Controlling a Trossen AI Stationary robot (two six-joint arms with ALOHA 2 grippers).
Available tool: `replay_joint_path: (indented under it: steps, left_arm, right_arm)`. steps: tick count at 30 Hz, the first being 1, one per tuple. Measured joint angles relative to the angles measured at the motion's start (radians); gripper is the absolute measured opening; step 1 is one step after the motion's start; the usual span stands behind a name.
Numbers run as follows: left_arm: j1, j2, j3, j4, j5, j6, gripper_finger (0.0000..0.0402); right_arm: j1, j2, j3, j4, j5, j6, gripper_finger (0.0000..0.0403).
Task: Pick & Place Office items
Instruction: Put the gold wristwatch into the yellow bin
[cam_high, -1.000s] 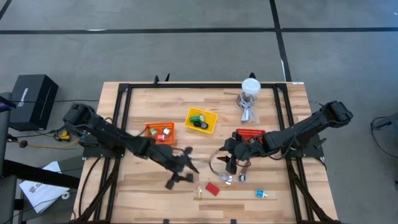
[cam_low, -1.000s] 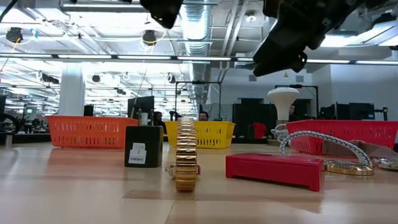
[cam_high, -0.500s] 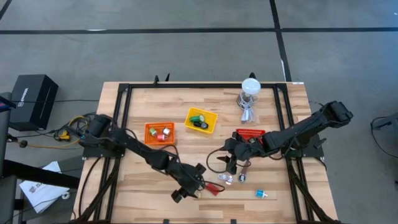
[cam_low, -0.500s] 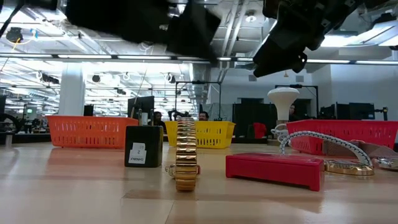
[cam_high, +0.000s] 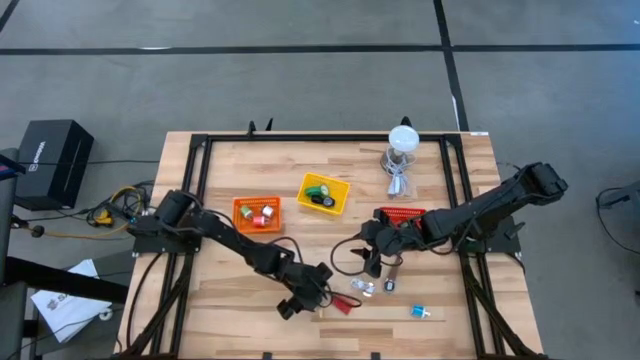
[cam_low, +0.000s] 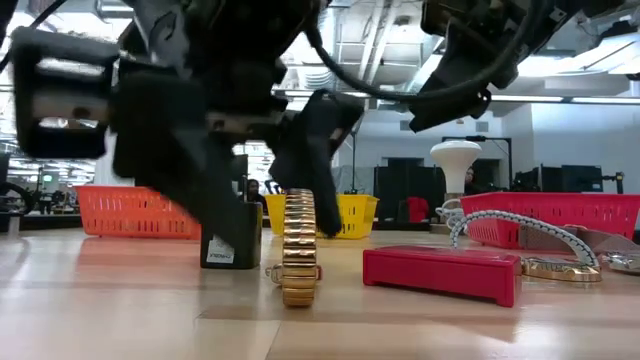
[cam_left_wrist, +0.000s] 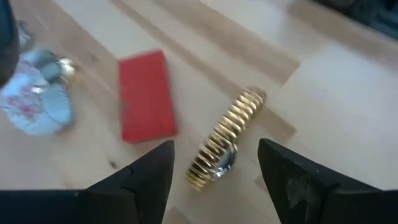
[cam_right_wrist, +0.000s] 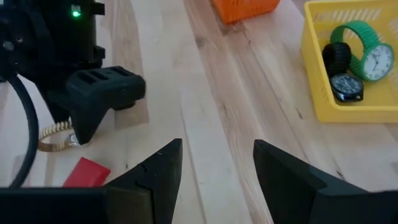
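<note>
The left gripper (cam_left_wrist: 214, 177) hung partly open and empty over a gold watch (cam_left_wrist: 225, 138) beside a red block (cam_left_wrist: 146, 96); the right gripper (cam_right_wrist: 216, 163) waited open, empty, near the red bin (cam_high: 403, 214).

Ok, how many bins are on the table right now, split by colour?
orange bin: 1
yellow bin: 1
red bin: 1
Total: 3
</note>
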Motion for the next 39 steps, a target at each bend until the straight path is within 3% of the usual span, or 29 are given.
replay_joint_path:
  steps: [8, 25, 31, 39]
  left_arm:
    - [-0.002, 0.015, -0.001, 0.01, 0.007, 0.02, 0.0189]
    - [-0.002, 0.011, -0.001, 0.024, 0.003, 0.019, 0.0034]
    - [-0.002, -0.039, -0.001, 0.017, -0.045, 0.019, 0.0036]
    - [0.007, -0.275, -0.001, -0.046, -0.147, 0.019, 0.0027]
  right_arm:
    - [-0.005, 0.0, 0.0, -0.022, -0.001, 0.0, 0.0189]
    - [-0.005, 0.0, 0.0, -0.022, -0.003, 0.0, 0.0189]
    - [-0.005, 0.0, 0.0, -0.021, -0.003, 0.0, 0.0189]
    - [-0.005, 0.0, 0.0, -0.021, -0.003, 0.0, 0.0189]
